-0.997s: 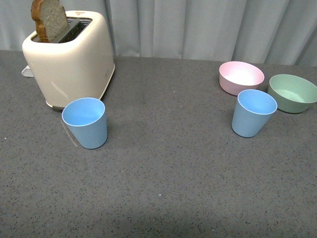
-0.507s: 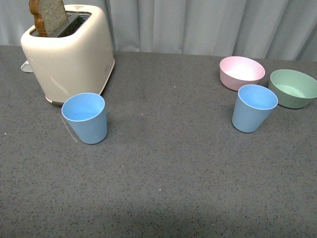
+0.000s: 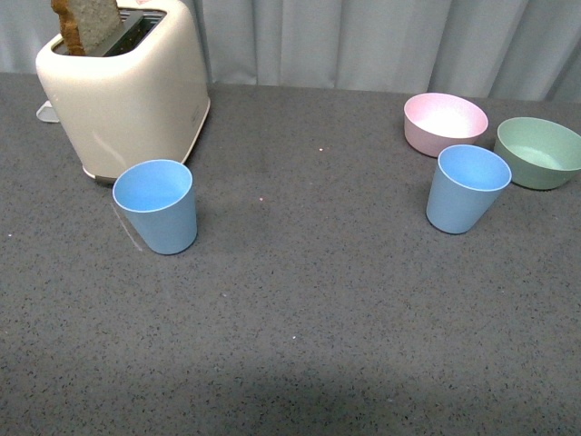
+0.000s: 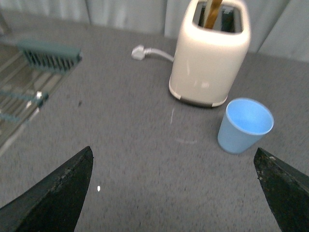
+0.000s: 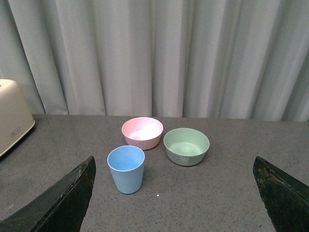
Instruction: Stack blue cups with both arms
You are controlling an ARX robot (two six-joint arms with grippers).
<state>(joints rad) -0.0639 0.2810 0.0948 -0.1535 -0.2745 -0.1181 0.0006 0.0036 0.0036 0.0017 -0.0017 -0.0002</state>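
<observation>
Since the left blue cup (image 3: 156,206) and the right blue cup (image 3: 466,189) stand well apart and neither is lifted, I judge that no stacking has begun. The left blue cup sits upright and empty on the counter (image 3: 309,300), just in front of the cream toaster (image 3: 123,86), which has a slice of bread (image 3: 89,20) poking from its slot. The right blue cup is upright too, just beside the pink bowl (image 3: 445,123) and the green bowl (image 3: 539,151); whether it touches either I cannot tell. Neither arm shows in the front view. In the wrist views the left claw (image 4: 172,149) is released, fingers spread wide and grasping nothing, facing the cup by the toaster. The right claw (image 5: 174,157) is likewise released and empty, facing its own cup. Everything is left to do: grasp each cup, bring them together, and seat one inside the other.
</observation>
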